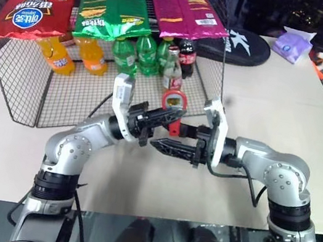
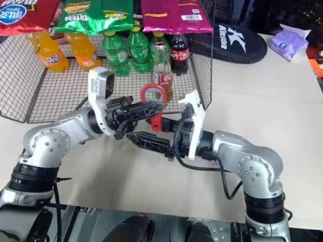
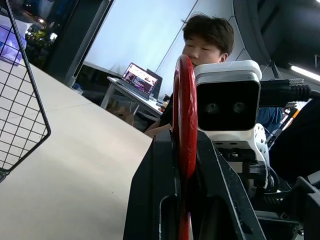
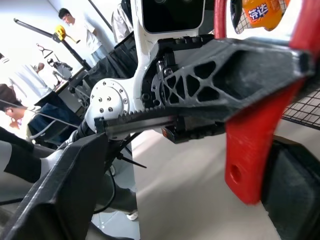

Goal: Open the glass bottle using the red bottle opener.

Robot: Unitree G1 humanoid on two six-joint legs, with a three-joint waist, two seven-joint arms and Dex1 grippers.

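Three chip bags (image 1: 115,9), two orange bottles (image 1: 90,54), three green bottles (image 1: 123,55), one cola bottle (image 1: 187,55), one glass bottle (image 2: 162,66), one red opener (image 2: 154,102).

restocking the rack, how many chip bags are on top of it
3, lying side by side across the wire rack's top: red bag on the left, green bag in the middle, pink bag on the right. None seem hidden.

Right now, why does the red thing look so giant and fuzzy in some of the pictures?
In the left wrist view the red bottle opener sits so near the lens that its edge looks soft, and the person behind is hazy. In the right wrist view its handle looms huge against a bright, washed-out room. In the eye views it looks small and the chip bags shine with glare.
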